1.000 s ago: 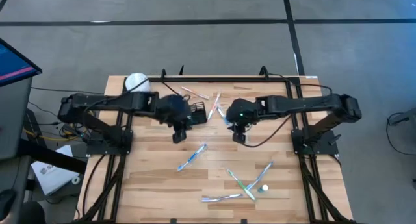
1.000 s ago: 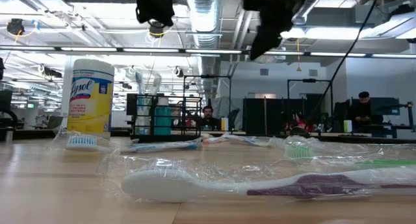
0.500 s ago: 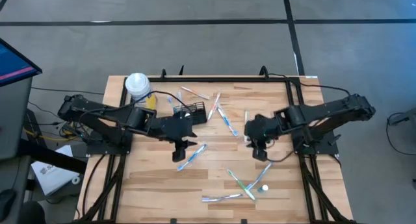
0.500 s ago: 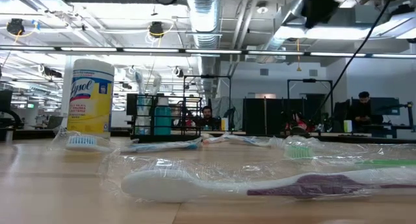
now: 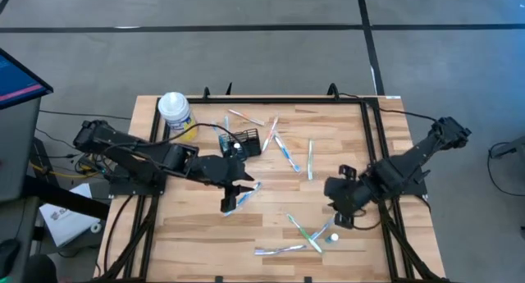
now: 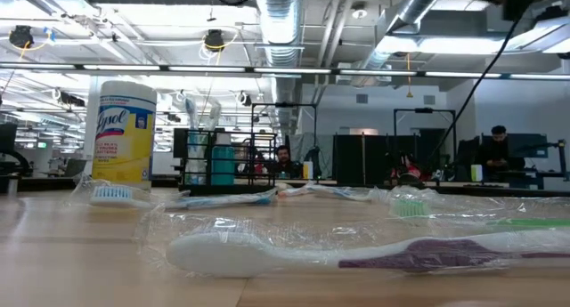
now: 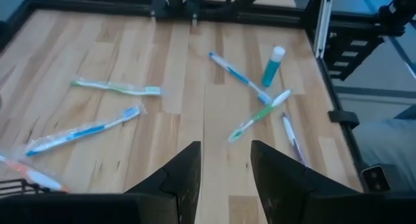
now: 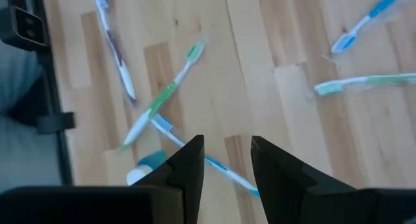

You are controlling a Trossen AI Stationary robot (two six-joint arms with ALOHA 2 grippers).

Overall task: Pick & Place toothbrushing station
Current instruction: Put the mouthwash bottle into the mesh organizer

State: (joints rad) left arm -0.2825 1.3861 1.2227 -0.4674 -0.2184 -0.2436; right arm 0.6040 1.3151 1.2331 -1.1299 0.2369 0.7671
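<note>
Your black mesh caddy (image 5: 244,141) sits on the table (image 5: 361,156) toward the far edge, left of centre, just beside the yellow wipes canister (image 5: 175,112). Neither gripper touches it.

Your left gripper (image 5: 230,203) hangs nearer the front than the caddy, above a blue toothbrush (image 5: 243,197); the caddy lies behind its fingers, close but apart. In the left wrist view the fingers (image 7: 184,178) are spread with a bare gap, nothing between them, only wood and scattered brushes ahead.

Your right gripper (image 5: 344,218) is well apart from the caddy, over on the right side near the front, just beside the green toothbrush (image 5: 303,232) and the small teal tube (image 5: 330,239). Its fingers (image 8: 187,165) are parted too, pinching nothing; the green toothbrush and tube show beyond them.

The low view shows the caddy (image 6: 199,157) standing upright behind wrapped toothbrushes, right of the canister.
</note>
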